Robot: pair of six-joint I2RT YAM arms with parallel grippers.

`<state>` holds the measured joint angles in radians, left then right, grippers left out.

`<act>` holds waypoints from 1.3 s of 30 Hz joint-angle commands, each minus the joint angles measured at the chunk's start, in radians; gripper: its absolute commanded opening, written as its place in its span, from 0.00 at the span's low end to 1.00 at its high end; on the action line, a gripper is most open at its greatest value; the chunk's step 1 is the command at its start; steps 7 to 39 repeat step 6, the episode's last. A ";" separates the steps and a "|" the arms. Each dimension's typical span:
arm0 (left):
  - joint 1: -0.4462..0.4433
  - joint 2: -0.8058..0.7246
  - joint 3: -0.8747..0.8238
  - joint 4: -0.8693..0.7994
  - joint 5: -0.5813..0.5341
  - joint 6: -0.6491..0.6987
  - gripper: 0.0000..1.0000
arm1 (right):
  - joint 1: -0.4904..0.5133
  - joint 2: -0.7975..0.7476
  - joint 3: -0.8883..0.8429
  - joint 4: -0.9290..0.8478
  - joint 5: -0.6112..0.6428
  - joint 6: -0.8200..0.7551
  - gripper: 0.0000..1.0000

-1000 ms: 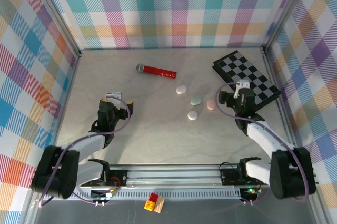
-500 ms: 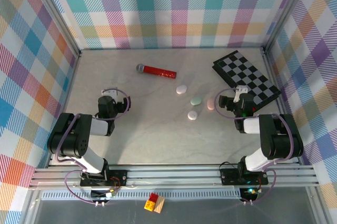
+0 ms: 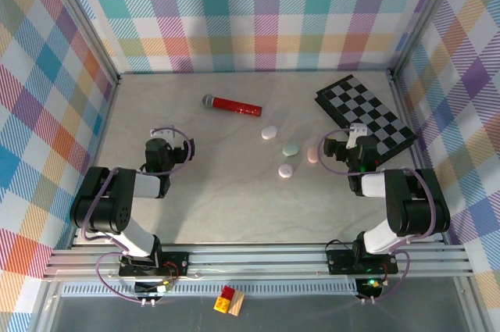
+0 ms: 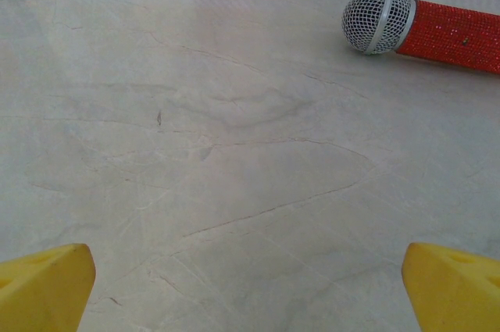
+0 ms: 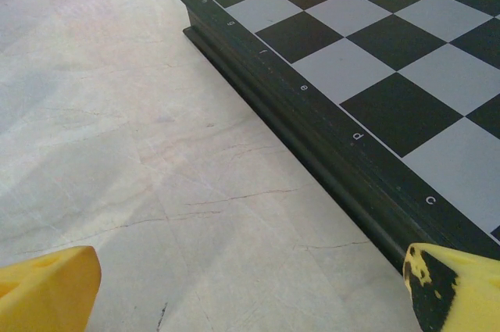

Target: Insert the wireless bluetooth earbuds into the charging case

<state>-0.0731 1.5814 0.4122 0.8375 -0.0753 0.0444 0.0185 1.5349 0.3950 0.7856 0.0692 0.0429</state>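
Note:
Several pebble-shaped oval charging cases lie shut mid-table: a white one (image 3: 269, 133), a pale green one (image 3: 291, 149), a pink one (image 3: 313, 155) and a whitish one (image 3: 286, 170). The earbuds are hidden. My left gripper (image 3: 160, 145) rests low at the left, far from the cases. Its yellow fingertips (image 4: 47, 289) stand wide apart, so it is open (image 4: 250, 293) over bare table. My right gripper (image 3: 355, 143) sits just right of the pink case, open (image 5: 250, 293) and empty, with its fingertips (image 5: 48, 285) spread beside the chessboard's edge.
A red glitter microphone (image 3: 232, 105) (image 4: 426, 26) lies at the back, ahead of my left gripper. A black and white chessboard (image 3: 364, 113) (image 5: 375, 74) lies at the back right, close in front of my right gripper. Plaid walls enclose the marbled table (image 3: 226, 199).
Both arms have folded into a compact hunched pose since a second ago. The grippers stay open and nearly in place. The cases have not moved.

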 commanded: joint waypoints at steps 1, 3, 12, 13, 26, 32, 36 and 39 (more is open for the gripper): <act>0.008 0.000 0.012 0.001 0.005 -0.006 1.00 | -0.006 -0.004 0.014 0.041 -0.015 -0.012 0.99; 0.008 -0.001 0.013 0.001 0.006 -0.006 1.00 | -0.007 -0.004 0.015 0.041 -0.016 -0.011 0.99; 0.009 -0.001 0.012 0.002 0.005 -0.007 1.00 | -0.007 -0.004 0.015 0.041 -0.015 -0.010 0.99; 0.009 -0.001 0.012 0.002 0.005 -0.007 1.00 | -0.007 -0.004 0.015 0.041 -0.015 -0.010 0.99; 0.009 -0.001 0.012 0.002 0.005 -0.007 1.00 | -0.007 -0.004 0.015 0.041 -0.015 -0.010 0.99; 0.009 -0.001 0.012 0.002 0.005 -0.007 1.00 | -0.007 -0.004 0.015 0.041 -0.015 -0.010 0.99; 0.009 -0.001 0.012 0.002 0.005 -0.007 1.00 | -0.007 -0.004 0.015 0.041 -0.015 -0.010 0.99; 0.009 -0.001 0.012 0.002 0.005 -0.007 1.00 | -0.007 -0.004 0.015 0.041 -0.015 -0.010 0.99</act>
